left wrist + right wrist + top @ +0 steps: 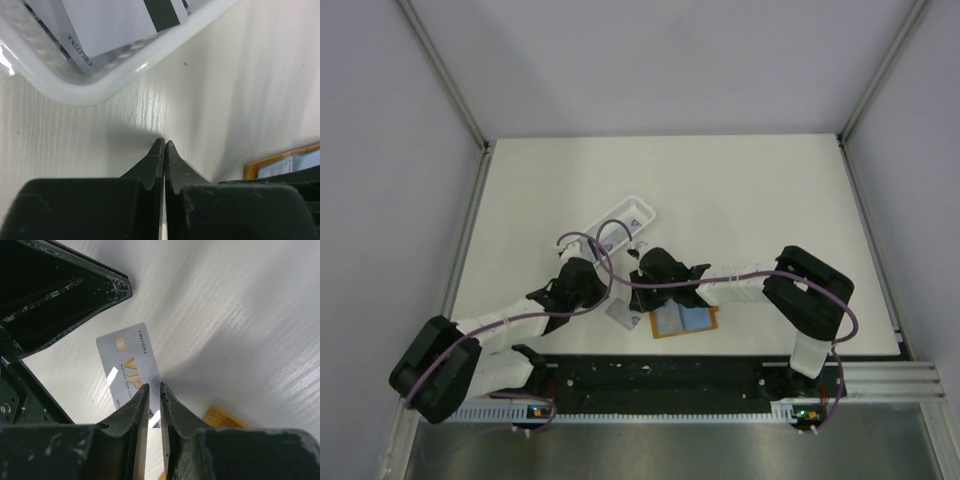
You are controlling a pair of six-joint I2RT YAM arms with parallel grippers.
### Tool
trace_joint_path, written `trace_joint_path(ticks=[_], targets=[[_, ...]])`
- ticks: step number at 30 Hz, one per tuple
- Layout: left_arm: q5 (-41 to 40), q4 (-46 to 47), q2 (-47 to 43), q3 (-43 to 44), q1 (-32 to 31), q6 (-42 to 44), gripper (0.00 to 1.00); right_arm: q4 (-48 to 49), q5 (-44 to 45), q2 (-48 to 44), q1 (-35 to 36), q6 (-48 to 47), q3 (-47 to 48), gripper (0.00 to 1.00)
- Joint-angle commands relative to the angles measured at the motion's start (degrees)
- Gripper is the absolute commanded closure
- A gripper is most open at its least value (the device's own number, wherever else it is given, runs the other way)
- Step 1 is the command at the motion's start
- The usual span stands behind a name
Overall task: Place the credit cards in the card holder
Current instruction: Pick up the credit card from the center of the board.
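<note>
A silver credit card [129, 365] with gold VIP lettering lies flat on the table, also seen from above as a credit card [623, 316]. My right gripper [154, 386] hovers right over its near edge. The jaws stand a narrow gap apart with nothing between them. The orange-tan card holder [685, 322] lies just right of that card, its pale inside showing, and its corner [222, 417] peeks past my right finger. My left gripper [164, 142] is shut and empty, pointing at the bare table. More credit cards [115, 20] lie in the white tray.
The long white tray [628, 213] lies slanted at mid-table, just beyond both grippers. The left arm's black body [55, 295] looms close at the upper left of the right wrist view. The card holder's edge [280, 162] shows at the right of the left wrist view.
</note>
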Motion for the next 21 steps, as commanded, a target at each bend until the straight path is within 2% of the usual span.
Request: trace_joint_path(ticks=[1,9,21], targets=[[1.63,-1.95,-2.12,-2.63,-1.96,-1.78,1.0,-2.71,1.91,0.29,1.53,1.37,-2.96,0.85],[-1.78,-7.56,-4.05,-3.78,-7.76,-8.1,1.0,-2.45,3.05,-1.82,2.32,2.86,-4.55,0.84],[-3.11,-14.33,-13.45,-7.47,-10.49,-11.89,1.0,-2.71,5.25,-4.02,6.27,5.67,-7.45,0.84]])
